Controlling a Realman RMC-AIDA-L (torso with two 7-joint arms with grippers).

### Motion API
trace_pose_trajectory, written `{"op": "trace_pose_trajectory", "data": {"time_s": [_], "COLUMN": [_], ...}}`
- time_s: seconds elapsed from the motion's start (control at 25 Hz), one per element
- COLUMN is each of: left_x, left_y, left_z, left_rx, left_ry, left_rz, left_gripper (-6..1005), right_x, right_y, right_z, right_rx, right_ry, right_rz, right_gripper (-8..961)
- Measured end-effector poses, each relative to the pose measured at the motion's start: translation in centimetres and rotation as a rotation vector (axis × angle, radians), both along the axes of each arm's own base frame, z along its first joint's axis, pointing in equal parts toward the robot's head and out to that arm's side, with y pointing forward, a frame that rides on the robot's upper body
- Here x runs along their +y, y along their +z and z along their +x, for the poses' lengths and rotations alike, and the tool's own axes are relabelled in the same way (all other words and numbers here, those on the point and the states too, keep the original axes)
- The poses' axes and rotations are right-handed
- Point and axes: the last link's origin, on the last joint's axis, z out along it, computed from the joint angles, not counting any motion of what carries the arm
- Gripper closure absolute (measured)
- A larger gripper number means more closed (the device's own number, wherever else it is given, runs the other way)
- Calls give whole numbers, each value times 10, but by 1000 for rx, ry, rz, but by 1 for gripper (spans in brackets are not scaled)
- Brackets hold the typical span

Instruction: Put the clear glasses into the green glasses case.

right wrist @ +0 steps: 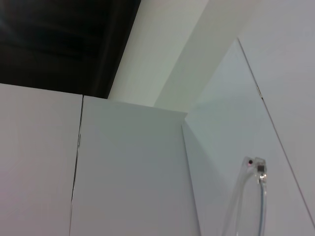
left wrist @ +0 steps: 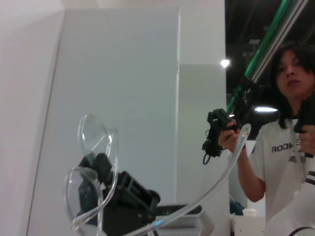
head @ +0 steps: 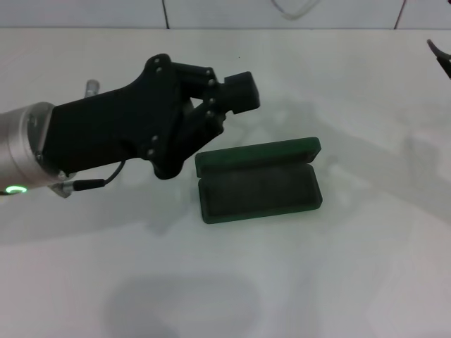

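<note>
The green glasses case (head: 257, 183) lies open on the white table, lid tipped back, dark lining bare. My left gripper (head: 241, 94) hovers just behind the case's left end, its black fingers drawn together. In the left wrist view the clear glasses (left wrist: 91, 162) sit against a black finger (left wrist: 123, 191), both lenses stacked and one long curved arm sweeping away. In the head view the glasses are too transparent to make out. A clear hinge piece of glasses (right wrist: 258, 169) shows in the right wrist view. Only a bit of cable at my right wrist (head: 438, 56) shows at the far right edge.
The white table (head: 317, 282) spreads around the case, with a white panel wall (head: 211, 13) behind it. A faint clear curved shape (head: 289, 8) lies at the back edge. A person (left wrist: 285, 147) holding handheld controllers stands off in the left wrist view.
</note>
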Motion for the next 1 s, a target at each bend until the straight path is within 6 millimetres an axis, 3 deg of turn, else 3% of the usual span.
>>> {"op": "trace_pose_trajectory", "data": {"time_s": [0.44, 1.0], "left_x": [8, 12], "left_y": [-6, 0], "left_z": [17, 19], "left_rx": [-31, -65], "left_ry": [-36, -34], "left_rz": [56, 122], "left_gripper": [965, 965], "right_x": [7, 7], "right_y": [-19, -28], "right_z": [-7, -3], "right_rx": [-36, -63], "right_ry": [-36, -64], "right_rz": [11, -20], "right_gripper": [842, 842]}}
